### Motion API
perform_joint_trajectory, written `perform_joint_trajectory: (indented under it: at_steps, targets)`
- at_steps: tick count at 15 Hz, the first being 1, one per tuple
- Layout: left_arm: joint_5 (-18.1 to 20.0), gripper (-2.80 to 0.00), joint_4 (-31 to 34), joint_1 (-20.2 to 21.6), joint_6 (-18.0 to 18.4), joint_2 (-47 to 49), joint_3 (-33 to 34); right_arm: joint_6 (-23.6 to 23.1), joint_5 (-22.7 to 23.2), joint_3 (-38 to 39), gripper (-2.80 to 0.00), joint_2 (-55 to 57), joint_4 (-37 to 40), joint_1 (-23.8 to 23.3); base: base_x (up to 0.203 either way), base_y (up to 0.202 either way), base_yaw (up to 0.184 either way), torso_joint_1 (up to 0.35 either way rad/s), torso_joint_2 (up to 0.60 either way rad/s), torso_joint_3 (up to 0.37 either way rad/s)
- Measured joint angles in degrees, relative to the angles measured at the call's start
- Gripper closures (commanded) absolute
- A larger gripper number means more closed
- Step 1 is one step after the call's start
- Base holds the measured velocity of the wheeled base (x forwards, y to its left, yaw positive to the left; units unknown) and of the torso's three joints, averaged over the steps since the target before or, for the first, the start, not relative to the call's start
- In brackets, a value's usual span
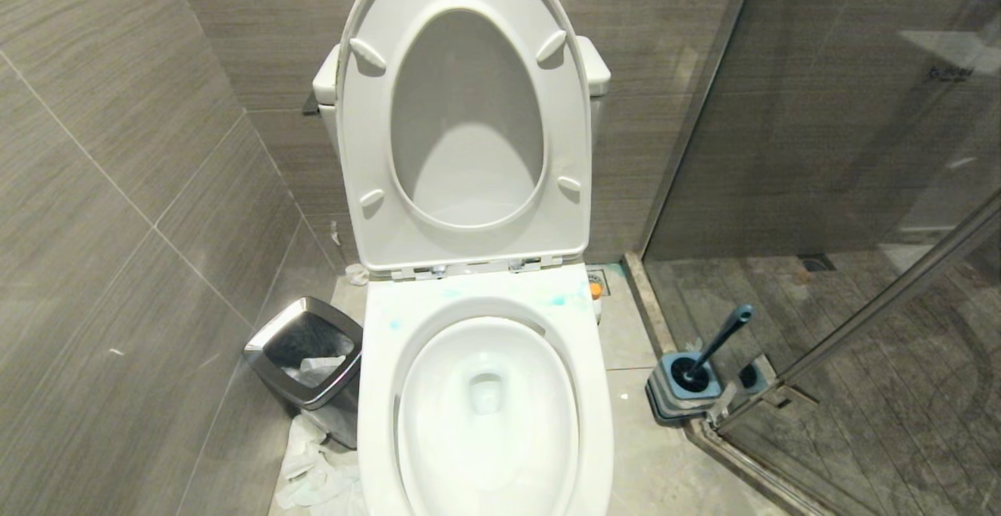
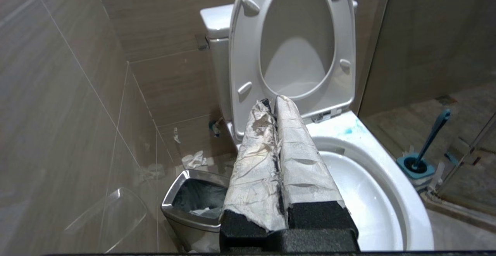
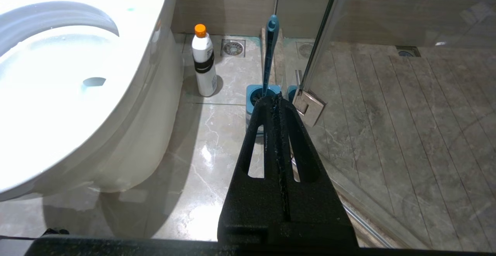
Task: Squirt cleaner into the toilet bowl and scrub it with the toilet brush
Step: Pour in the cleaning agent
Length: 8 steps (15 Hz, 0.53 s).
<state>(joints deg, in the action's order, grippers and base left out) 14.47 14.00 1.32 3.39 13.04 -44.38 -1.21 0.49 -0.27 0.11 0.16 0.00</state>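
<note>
The toilet bowl (image 1: 485, 391) fills the lower middle of the head view, its seat and lid (image 1: 465, 109) tipped up against the tank, with faint blue-green smears on the rim near the hinges. To the robot's left of it, on the floor, stands a steel-rimmed black bin (image 1: 306, 352) with crumpled paper (image 1: 317, 465) lying in front of it. To the right, by the glass shower door (image 1: 860, 148), the toilet brush (image 1: 715, 344) leans in its square blue-and-grey holder (image 1: 684, 387). Only the orange cap of the cleaner (image 1: 596, 290) peeks out behind the bowl's right edge. Neither arm shows here.

In the left wrist view, the left claw (image 2: 276, 102) hangs above the bowl's left rim, its two fingers wrapped in worn white covering and pressed together, holding nothing. The bin (image 2: 193, 205) sits below it, and the brush (image 2: 432, 137) stands across the bowl near the glass.

In the right wrist view, the right claw (image 3: 276, 97) is shut and empty, its black fingers meeting just in front of the brush holder (image 3: 257, 95). The brush handle (image 3: 270, 52) rises straight up behind the fingertips. The cleaner (image 3: 204, 64) stands upright on the floor tiles between the bowl's side (image 3: 116, 132) and the holder, near a floor drain (image 3: 233, 48).
</note>
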Motion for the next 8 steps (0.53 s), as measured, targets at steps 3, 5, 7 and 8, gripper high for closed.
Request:
perform_joint_trajectory:
  at_steps: [3,5,7,8]
  targets:
    - [0.0,0.0,-2.7,-0.7,1.1,-5.3,9.0,0.0,0.0,0.0,0.0,0.0,0.0,0.0,0.0,0.0,0.0,0.0,0.0,0.0]
    - [0.0,0.0,-3.2,-0.9,1.4,-9.0,14.6,0.0,0.0,0.0,0.0,0.0,0.0,0.0,0.0,0.0,0.0,0.0,0.0,0.0]
    - [-0.2,0.0,-5.4,-1.1,2.0,-11.3,19.8,0.0,0.0,0.0,0.0,0.0,0.0,0.0,0.0,0.0,0.0,0.0,0.0,0.0]
    - [-0.3,0.0,-7.5,-1.1,2.3,-11.9,22.2,0.0,0.0,0.0,0.0,0.0,0.0,0.0,0.0,0.0,0.0,0.0,0.0,0.0]
